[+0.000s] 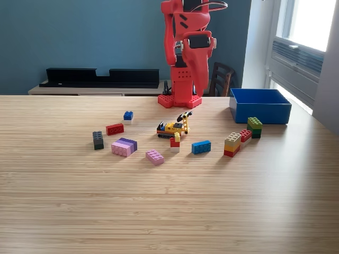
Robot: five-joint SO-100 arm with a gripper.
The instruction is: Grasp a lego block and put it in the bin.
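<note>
The red arm [186, 47] stands folded up at the table's far edge, well behind the blocks. Its gripper [183, 92] hangs down in front of the red base, red against red, so the jaws cannot be made out; nothing is in it. The bright blue bin [259, 105] sits at the exterior view's right rear and looks empty from here. Lego blocks lie scattered mid-table: a small blue one [128, 115], a red one [114, 128], a dark grey one [98, 139], a pink-purple one [124, 146], a pink one [154, 156], another blue one [201, 146].
A yellow toy digger [174, 127] stands among the blocks with a small red-yellow stack [175, 142] before it. Near the bin lie a tan-yellow-red stack [232, 144], a red block [245, 135] and a green stack [255, 127]. A chair [220, 79] and a black shelf [100, 76] stand behind the table.
</note>
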